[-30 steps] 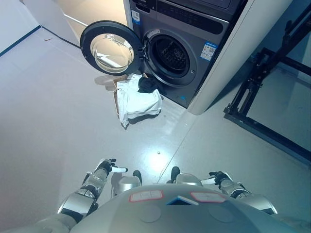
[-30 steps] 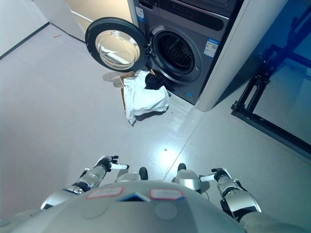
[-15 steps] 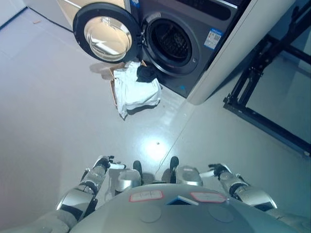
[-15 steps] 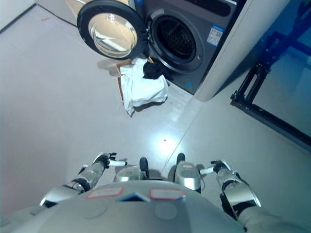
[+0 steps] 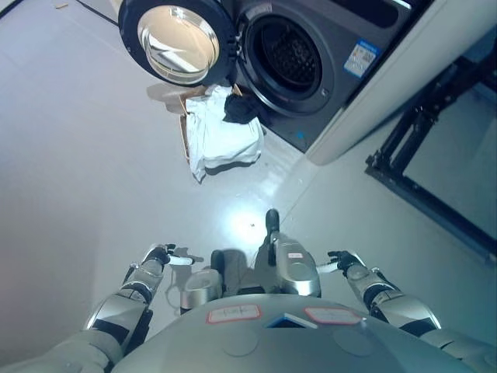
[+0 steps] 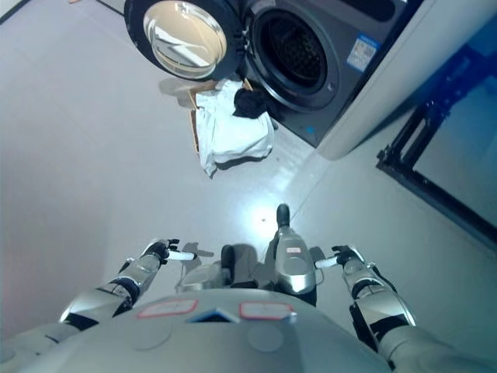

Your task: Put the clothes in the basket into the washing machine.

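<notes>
Clothes (image 5: 224, 138) untouched; fingers (image 5: 183, 261) empty.

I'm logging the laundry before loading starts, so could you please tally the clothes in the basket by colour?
White clothes: 1
Black clothes: 1
Total: 2 visible, in the basket on the floor below the washing machine opening; anything underneath is hidden.

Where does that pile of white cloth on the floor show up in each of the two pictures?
Left eye view: the white cloth lies upper middle, left of centre.
Right eye view: the same cloth lies upper middle, slightly nearer centre.
Shared landmark: the open round door just above it.
</notes>
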Robot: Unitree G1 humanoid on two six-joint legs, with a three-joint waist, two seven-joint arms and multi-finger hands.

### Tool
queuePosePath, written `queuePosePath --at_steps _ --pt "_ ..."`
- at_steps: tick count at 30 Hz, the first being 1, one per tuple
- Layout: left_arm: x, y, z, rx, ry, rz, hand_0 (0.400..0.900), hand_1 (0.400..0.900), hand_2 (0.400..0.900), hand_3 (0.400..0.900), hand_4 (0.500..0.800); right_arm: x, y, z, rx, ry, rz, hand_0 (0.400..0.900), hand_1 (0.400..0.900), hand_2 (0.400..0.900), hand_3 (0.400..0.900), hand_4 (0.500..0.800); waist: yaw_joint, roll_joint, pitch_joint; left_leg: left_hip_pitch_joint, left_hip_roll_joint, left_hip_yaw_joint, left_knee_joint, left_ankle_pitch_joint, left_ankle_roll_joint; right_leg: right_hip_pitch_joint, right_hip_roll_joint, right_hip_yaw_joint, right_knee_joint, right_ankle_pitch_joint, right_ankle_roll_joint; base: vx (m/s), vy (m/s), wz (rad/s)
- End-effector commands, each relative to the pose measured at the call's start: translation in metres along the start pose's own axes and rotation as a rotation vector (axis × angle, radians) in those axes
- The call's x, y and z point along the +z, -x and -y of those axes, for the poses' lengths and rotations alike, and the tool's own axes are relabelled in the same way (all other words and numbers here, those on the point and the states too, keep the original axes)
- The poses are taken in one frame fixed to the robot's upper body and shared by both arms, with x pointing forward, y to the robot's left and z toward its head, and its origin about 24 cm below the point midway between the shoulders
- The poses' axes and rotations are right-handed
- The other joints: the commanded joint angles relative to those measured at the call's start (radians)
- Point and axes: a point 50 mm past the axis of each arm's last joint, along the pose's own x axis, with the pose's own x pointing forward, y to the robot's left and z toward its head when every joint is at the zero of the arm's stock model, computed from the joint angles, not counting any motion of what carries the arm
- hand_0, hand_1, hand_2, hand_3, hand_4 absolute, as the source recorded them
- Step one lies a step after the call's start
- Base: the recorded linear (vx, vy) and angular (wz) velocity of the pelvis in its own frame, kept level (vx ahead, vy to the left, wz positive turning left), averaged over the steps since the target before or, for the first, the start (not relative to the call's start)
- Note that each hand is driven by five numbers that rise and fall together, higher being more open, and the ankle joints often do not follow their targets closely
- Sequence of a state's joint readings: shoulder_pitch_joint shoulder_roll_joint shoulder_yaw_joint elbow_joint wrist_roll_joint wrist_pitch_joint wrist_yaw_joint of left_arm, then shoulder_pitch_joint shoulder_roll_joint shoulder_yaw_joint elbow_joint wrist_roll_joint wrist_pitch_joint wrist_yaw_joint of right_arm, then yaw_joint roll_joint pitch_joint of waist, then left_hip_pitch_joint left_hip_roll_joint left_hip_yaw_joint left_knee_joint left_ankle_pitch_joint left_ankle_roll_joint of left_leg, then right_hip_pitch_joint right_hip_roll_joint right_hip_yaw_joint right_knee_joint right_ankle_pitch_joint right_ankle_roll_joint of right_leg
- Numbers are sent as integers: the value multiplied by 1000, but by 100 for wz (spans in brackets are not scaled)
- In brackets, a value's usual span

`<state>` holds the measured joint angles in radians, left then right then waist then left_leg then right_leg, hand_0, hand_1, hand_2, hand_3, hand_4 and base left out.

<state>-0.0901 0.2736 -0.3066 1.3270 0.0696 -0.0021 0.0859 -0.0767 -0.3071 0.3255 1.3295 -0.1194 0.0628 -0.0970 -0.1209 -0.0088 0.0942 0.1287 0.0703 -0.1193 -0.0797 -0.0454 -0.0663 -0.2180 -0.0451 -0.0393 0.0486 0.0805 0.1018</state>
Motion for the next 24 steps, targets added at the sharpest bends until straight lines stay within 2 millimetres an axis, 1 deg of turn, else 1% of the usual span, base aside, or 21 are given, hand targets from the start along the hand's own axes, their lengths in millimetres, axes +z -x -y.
queuePosePath --at_steps 1,2,3,4,5,6,7,8,9,11,12,13,15,17,18,19,20,21,22,23,24 --pt "26 -2 -27 87 29 81 900 900 900 900 800 32 0 45 -119 106 128 900 900 900 900 800 6 -10 -19 88 -59 27 293 -30 15 -57 61 27 36 85 -10 326 -282 16" --pt "31 -2 -27 93 31 102 900 900 900 900 800 41 0 49 -135 130 162 900 900 900 900 800 19 -27 -11 -3 -63 37 476 35 0 -22 56 23 38 67 -30 278 -309 11" --pt "37 -2 -29 98 30 126 900 900 900 900 800 47 2 52 -145 140 188 900 900 900 900 800 31 -45 9 -81 -80 42 596 68 -2 10 47 24 33 53 -43 199 -322 12" --pt "46 -1 -31 110 34 158 900 900 900 900 800 56 3 58 -161 148 220 900 900 900 900 800 47 -67 35 -158 -94 45 732 95 -2 37 37 28 27 41 -57 163 -302 10" --pt "53 -1 -33 119 41 182 900 900 900 900 800 64 5 62 -174 154 248 900 900 900 900 800 64 -81 54 -212 -107 62 823 100 -2 54 31 19 29 24 -69 150 -284 9" --pt "58 0 -33 122 46 200 900 900 900 900 800 69 6 66 -188 155 265 900 900 900 900 800 75 -93 70 -265 -90 94 865 106 3 68 26 12 30 15 -75 201 -252 10" --pt "61 0 -33 122 42 213 900 900 900 900 800 74 7 70 -199 158 283 900 900 900 900 800 85 -103 76 -332 -62 133 858 107 6 81 20 1 28 -1 -82 208 -183 3" --pt "60 0 -32 121 41 212 900 900 900 900 800 78 8 71 -204 152 294 900 900 900 900 800 105 -101 87 -386 -48 155 806 86 12 102 28 -1 26 -17 -82 229 -143 3" --pt "60 0 -34 125 39 212 900 900 900 900 800 83 9 73 -209 155 309 900 900 900 900 800 112 -111 91 -427 -36 163 793 94 9 113 24 -1 21 -25 -81 252 -87 4" --pt "58 0 -37 138 19 203 900 900 900 900 800 92 12 75 -214 160 344 900 900 900 900 800 124 -108 91 -460 22 195 599 119 4 139 32 -13 10 -55 -74 316 -19 11" --pt "56 0 -40 147 11 195 900 900 900 900 800 97 13 76 -217 166 363 900 900 900 900 800 134 -101 94 -457 41 204 467 138 -1 162 38 -14 3 -71 -67 377 69 0" --pt "55 0 -43 156 9 193 900 900 900 900 800 103 15 76 -220 172 383 900 900 900 900 800 145 -88 94 -450 55 204 330 175 -8 179 49 -13 -5 -85 -60 381 104 -11" --pt "51 0 -48 165 6 186 900 900 900 900 800 112 17 77 -224 190 419 900 900 900 900 800 167 -70 94 -449 62 196 127 238 -24 216 66 -6 -22 -116 -53 375 114 -16" --pt "49 0 -51 171 6 180 900 900 900 900 800 120 20 80 -228 196 451 900 900 900 900 800 181 -62 92 -465 69 200 21 268 -39 243 69 6 -35 -138 -45 342 115 -16" --pt "47 0 -52 175 9 172 900 900 900 900 800 125 22 81 -229 199 470 900 900 900 900 800 188 -61 89 -482 73 205 17 272 -43 258 65 12 -42 -148 -37 363 143 -35" --pt "40 0 -53 175 20 153 900 900 900 900 800 131 24 80 -220 221 492 900 900 900 900 800 196 -61 80 -475 78 194 16 271 -36 276 68 27 -42 -165 -33 376 146 -50" --pt "35 0 -57 186 28 136 900 900 900 900 800 135 25 78 -215 237 505 900 900 900 900 800 208 -65 76 -470 78 173 21 288 -37 290 69 41 -34 -182 -34 588 206 -62" --pt "30 1 -61 193 23 120 900 900 900 900 800 140 28 72 -204 251 535 900 900 900 900 800 231 -87 66 -479 77 146 69 304 -30 307 63 51 20 -223 -33 441 144 -39" --pt "29 1 -62 194 22 119 900 900 900 900 800 140 28 72 -203 250 535 900 900 900 900 800 231 -90 65 -482 75 147 73 301 -30 304 61 52 25 -227 -32 585 217 -32" --pt "28 1 -70 213 16 107 900 900 900 900 800 146 29 63 -186 278 561 900 900 900 900 800 252 -122 73 -475 48 153 123 256 8 263 24 29 235 -201 7 319 183 -13" --pt "32 2 -78 234 15 117 900 900 900 900 800 156 33 61 -189 301 597 900 900 900 900 800 251 -129 97 -473 42 151 150 234 27 171 15 33 385 -115 29 309 183 -15"
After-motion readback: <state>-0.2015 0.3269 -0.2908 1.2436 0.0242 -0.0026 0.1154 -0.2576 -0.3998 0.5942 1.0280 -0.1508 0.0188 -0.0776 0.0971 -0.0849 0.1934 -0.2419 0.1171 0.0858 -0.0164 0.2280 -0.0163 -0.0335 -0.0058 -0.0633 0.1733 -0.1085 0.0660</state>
